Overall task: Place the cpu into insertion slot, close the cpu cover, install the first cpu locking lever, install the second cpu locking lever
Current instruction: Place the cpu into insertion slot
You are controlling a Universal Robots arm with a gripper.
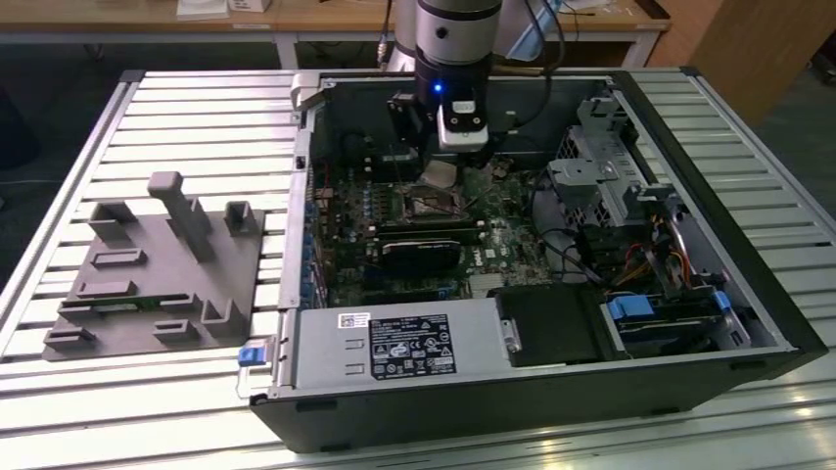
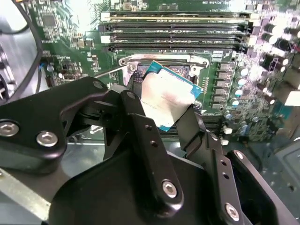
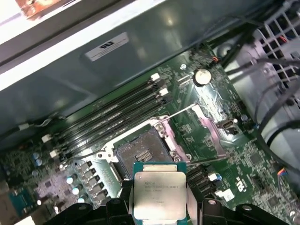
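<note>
So the gripper [image 2: 163, 115] is clamped on the cpu [image 2: 166, 98], with a black finger [image 2: 140, 126] pressing on each of two opposite edges. The chip's silvery top faces the camera in both wrist views, and it sits tilted in the second wrist view. It's not seated.

In the exterior view the cpu [image 1: 441, 173] hangs under the gripper [image 1: 451, 162], and the insertion slot [image 1: 436, 204] is right at 6 o'clock from it. The first wrist view shows the cpu [image 3: 159, 194] just in front of the insertion slot [image 3: 140, 154], whose dark centre is uncovered. The cpu cover [image 3: 206, 125] looks flipped open off one side of the socket. The memory slots [image 3: 112, 112] run along the socket's far side on the green motherboard [image 3: 253, 159].

Farther out in the exterior view, the power supply [image 1: 392, 345] sits at 6 o'clock inside the open PC case [image 1: 731, 294]. A grey fixture plate [image 1: 157, 264] lies at 9 o'clock from the case on the slotted table [image 1: 196, 98].
</note>
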